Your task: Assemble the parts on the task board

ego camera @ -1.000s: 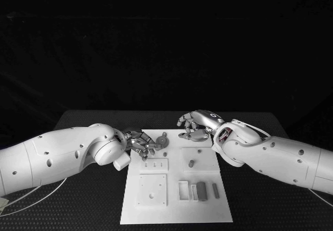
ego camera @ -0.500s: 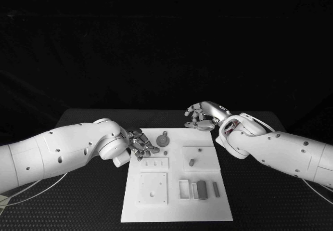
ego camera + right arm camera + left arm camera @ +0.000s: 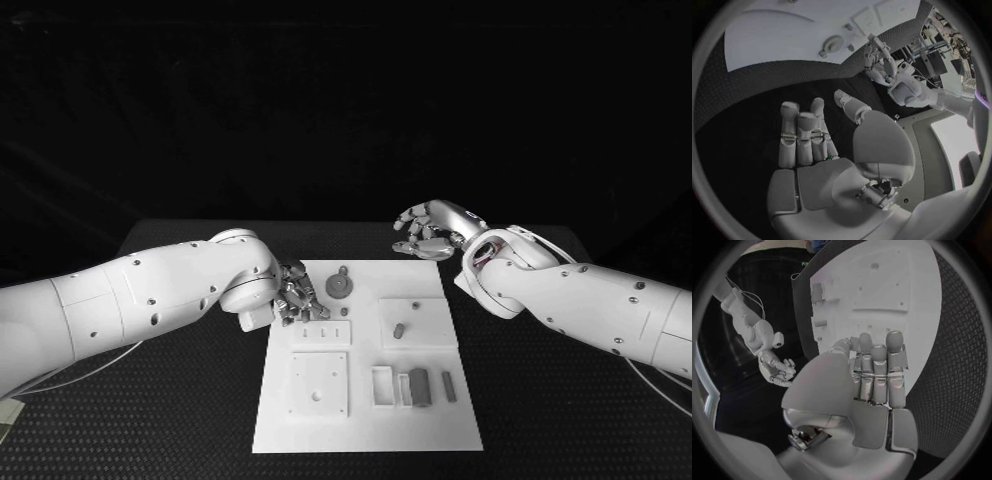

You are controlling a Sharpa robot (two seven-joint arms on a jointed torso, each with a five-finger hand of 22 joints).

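Note:
The white task board (image 3: 368, 410) lies in the middle of the table. Near its far edge sits a round grey part (image 3: 339, 285). A small grey part (image 3: 397, 328) lies on a raised square plate, and grey blocks (image 3: 418, 385) stand near the board's right side. My left hand (image 3: 299, 298) hovers at the board's left edge beside the round part, fingers bent down, holding a small grey part. In the left wrist view its fingers (image 3: 876, 372) lie side by side over the board (image 3: 879, 290). My right hand (image 3: 433, 232) hangs past the board's far right corner, empty, fingers loosely curved (image 3: 807, 135).
A square plate with holes (image 3: 319, 385) and a slotted plate (image 3: 322, 334) occupy the board's left half. Black mesh table (image 3: 548, 400) surrounds the board. The right wrist view shows the round part (image 3: 832, 44) and my left hand (image 3: 877, 65) beyond it.
My right hand has drawn back from the round part, off the board's far edge to the right. My left hand's fingers have pulled slightly away from the round part toward the left edge.

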